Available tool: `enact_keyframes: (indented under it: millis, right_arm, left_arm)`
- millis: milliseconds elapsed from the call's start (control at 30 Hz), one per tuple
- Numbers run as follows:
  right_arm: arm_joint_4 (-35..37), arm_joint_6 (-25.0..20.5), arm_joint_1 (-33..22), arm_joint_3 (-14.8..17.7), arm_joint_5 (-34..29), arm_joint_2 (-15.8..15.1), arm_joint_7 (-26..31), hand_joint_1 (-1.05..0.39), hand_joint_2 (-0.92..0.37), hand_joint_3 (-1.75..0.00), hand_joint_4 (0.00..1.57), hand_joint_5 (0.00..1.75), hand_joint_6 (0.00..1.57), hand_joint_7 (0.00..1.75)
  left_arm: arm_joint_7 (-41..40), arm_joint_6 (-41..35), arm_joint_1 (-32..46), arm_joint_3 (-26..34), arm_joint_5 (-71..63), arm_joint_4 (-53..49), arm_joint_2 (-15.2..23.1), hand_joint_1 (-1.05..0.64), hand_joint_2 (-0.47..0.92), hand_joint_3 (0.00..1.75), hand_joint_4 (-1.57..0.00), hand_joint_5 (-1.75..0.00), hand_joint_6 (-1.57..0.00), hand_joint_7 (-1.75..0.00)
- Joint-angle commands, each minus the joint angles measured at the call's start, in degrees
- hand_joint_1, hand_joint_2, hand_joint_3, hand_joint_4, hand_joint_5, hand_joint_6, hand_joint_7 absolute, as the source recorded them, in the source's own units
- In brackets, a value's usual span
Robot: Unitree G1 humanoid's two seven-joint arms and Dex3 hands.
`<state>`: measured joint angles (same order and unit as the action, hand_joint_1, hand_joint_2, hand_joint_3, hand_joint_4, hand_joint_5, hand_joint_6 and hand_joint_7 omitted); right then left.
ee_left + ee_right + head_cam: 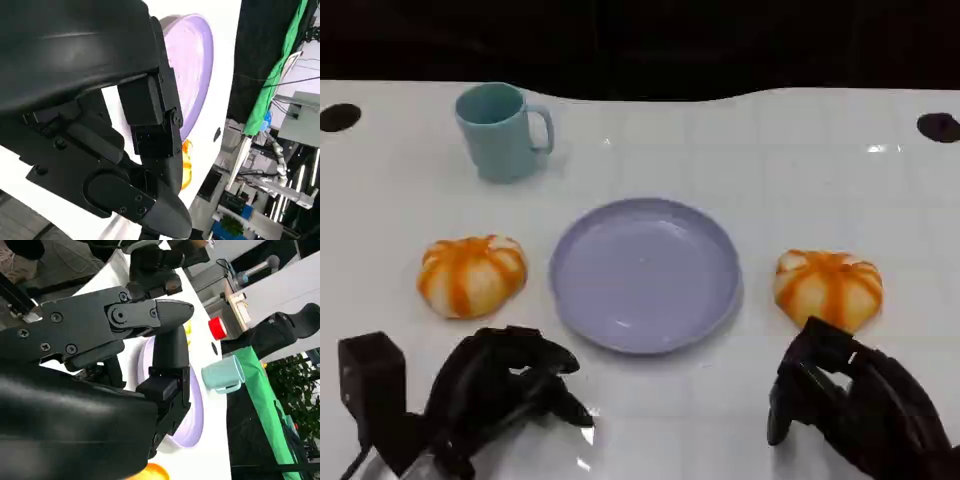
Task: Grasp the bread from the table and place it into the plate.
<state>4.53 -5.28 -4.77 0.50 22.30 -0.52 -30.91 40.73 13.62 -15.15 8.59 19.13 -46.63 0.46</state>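
A: Orange-striped bread, two pieces: left bread [472,275] is sitting left of centre, right bread [828,287] right of centre, lavender plate [645,273] between them, nothing in it.

B: Hands?

A: Left hand [505,385] at lower left and right hand [855,398] at lower right are both holding nothing, fingers loosely apart. You're not nudging the right bread away; the right hand's fingers are hanging well above the table in front of it.

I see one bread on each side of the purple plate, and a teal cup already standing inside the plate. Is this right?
Not quite. The teal cup stands on the table behind the purple plate, not inside it, as the head view shows. One bread on each side is right.
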Motion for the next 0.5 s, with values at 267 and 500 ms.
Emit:
enact_keyframes:
  millis: [267,500]
  right_arm:
    - [-0.12,-0.09,0.21,0.26,0.00,-0.66,0.26,-0.58,-0.92,-0.24,0.65,1.75,0.49,1.56]
    - [0.14,0.15,0.27,0.29,0.19,-0.76,-0.27,-0.57,-0.92,-0.25,0.65,1.75,0.48,1.57]
  left_arm:
    - [-0.46,-0.65,0.41,0.25,-0.58,-0.61,0.90,-1.05,0.77,0.00,-1.54,-0.51,-1.57,-0.21]
    - [-0.72,-0.95,0.39,0.17,-0.75,-0.41,1.01,-1.05,0.77,0.00,-1.54,-0.51,-1.57,-0.21]
